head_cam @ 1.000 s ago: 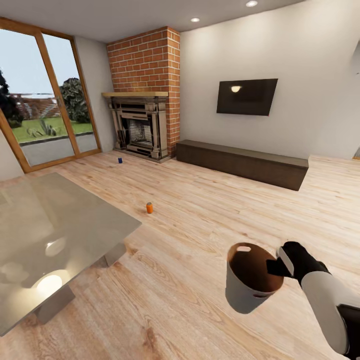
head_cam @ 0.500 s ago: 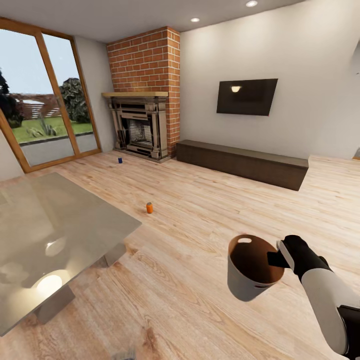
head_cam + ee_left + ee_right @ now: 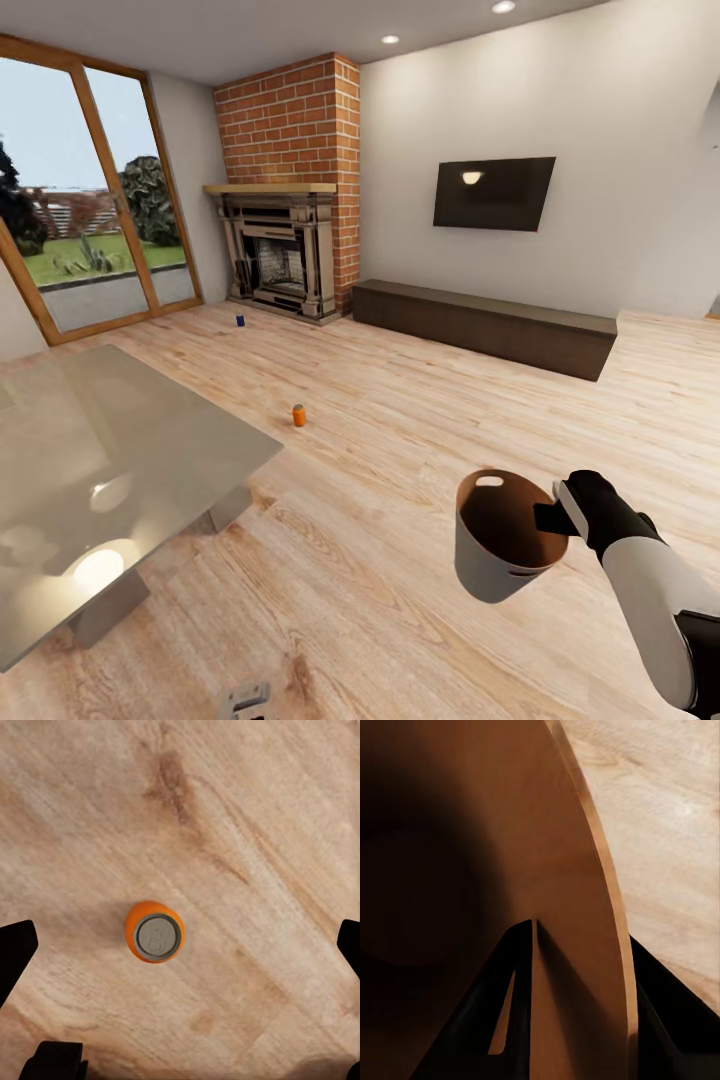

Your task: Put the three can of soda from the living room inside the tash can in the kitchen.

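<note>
the right gripper (image 3: 556, 520) pinches the rim of the bin (image 3: 505, 548), held above the floor (image 3: 400, 420). the left gripper (image 3: 180, 967) hangs spread wide over an upright orange can (image 3: 154, 931). from the fireplace (image 3: 278, 255), a blue can (image 3: 240, 320) is near and another orange can (image 3: 298, 415) farther out.

The room is bright and evenly lit, with daylight from the glass doors (image 3: 95, 190) and two ceiling spotlights (image 3: 503, 7). One spotlight glares on the TV (image 3: 494, 193), and pale blobs shine on the glossy table (image 3: 110, 470). Straight edges stay straight up to the head view's borders. The bin's (image 3: 472, 870) inside falls into deep shadow. The orange can (image 3: 154, 931) looks sharp, casting only a faint, soft shadow.
</note>
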Motion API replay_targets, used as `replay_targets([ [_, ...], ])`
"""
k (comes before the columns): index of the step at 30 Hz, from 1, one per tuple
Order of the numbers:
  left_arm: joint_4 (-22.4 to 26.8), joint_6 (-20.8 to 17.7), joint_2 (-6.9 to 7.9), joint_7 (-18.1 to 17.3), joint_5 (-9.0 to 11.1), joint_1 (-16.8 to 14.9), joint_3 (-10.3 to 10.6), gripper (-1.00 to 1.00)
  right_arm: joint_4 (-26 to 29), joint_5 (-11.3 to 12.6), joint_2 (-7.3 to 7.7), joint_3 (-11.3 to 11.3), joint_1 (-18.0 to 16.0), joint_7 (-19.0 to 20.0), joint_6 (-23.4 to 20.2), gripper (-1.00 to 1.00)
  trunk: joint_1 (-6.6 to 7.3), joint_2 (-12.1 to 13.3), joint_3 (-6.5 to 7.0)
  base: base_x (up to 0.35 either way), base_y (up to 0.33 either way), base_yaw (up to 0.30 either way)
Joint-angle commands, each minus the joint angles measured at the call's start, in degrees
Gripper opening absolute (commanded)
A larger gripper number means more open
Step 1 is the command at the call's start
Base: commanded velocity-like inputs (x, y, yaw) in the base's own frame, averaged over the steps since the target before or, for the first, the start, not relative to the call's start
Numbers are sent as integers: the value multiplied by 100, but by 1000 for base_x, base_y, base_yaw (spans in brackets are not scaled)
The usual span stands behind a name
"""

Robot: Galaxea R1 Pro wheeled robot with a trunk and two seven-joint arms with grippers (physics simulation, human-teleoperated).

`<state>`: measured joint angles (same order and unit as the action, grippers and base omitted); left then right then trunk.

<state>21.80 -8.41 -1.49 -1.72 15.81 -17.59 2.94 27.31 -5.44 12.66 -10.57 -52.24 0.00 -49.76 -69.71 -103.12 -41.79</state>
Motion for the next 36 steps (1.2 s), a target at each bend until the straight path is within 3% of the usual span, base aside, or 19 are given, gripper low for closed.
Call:
replay_targets([
  [1, -4, 6, 0, -2, -1, 0, 2, 100, 2, 52, 2, -7, -4, 27, 2, -100, -22, -42, -18, 0, 0, 0],
  [11, -17, 15, 3, -9, -5, 1, 5, 100, 16, 71, 14, -20, -4, 33, -28, -100, -242, -443, -197, 0, 0, 0],
  [18, -10, 14, 3, -14, -6, 1, 5, 100, 209, 78, 22, -28, 1, 58, -403, -100, -396, -724, -323, 0, 0, 0],
  [36, -46, 16, 7, -21, 1, 0, 5, 100, 270, 78, 4, -7, 3, 58, -455, -100, -791, -1446, -646, 0, 0, 0],
])
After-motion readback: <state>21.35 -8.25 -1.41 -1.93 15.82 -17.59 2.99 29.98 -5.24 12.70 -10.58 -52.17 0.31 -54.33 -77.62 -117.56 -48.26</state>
